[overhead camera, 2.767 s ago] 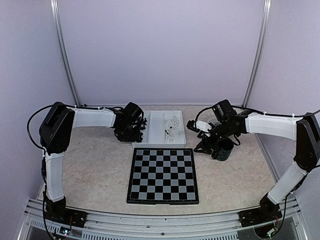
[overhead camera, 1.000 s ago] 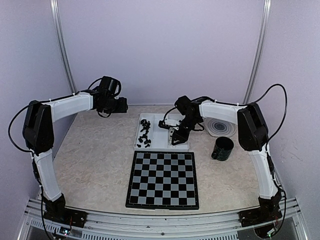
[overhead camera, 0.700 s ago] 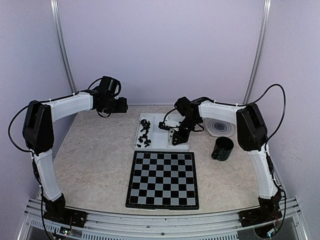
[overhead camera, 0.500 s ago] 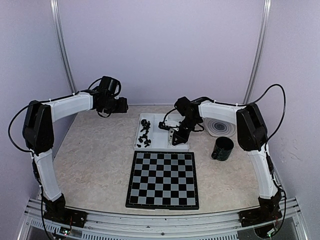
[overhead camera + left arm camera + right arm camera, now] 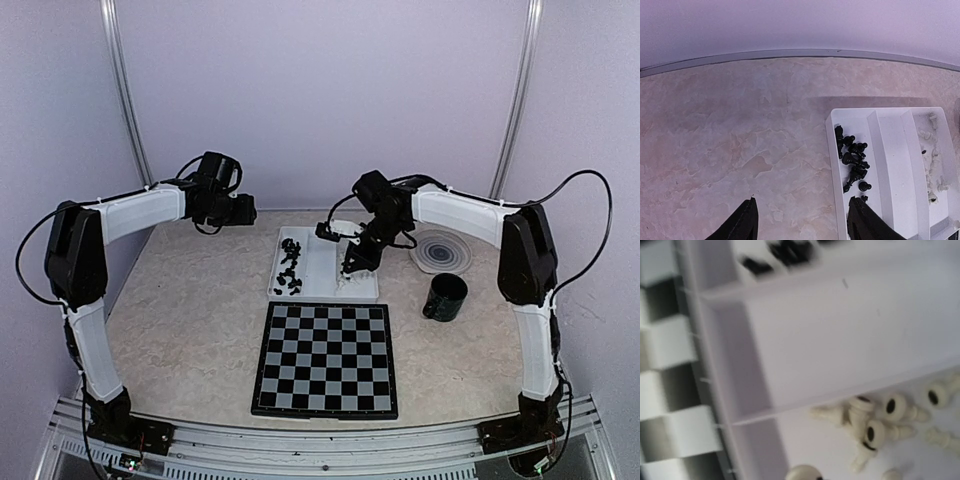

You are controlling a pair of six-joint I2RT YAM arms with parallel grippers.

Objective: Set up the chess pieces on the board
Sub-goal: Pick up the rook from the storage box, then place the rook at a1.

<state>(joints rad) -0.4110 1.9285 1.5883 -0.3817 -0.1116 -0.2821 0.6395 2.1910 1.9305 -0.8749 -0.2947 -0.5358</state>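
Directly below the right gripper (image 5: 355, 262), white chess pieces (image 5: 880, 422) are lying on their sides in a loose heap, in the right-hand compartment of the white tray (image 5: 322, 262). Right wrist view is blurring badly and sitting very close to the tray floor. The gripper's jaws are nearly closed, most likely clamped on a piece.

Left of this gripper, across the middle compartment, black chess pieces (image 5: 289, 262) are sitting bunched in the tray's left compartment. Board (image 5: 325, 355) is lying flat just beside the tray's near edge, toward the arm bases.

Left gripper (image 5: 802, 227) is hanging above bare tabletop (image 5: 740, 140), apart from the tray. Its fingers (image 5: 746, 226) are standing wide apart, gripping nothing. The tray is lying to its right.

Right of the right gripper, a round disc (image 5: 440, 252) with ring markings is lying flat. A dark mug (image 5: 444, 297) is standing nearer the bases.
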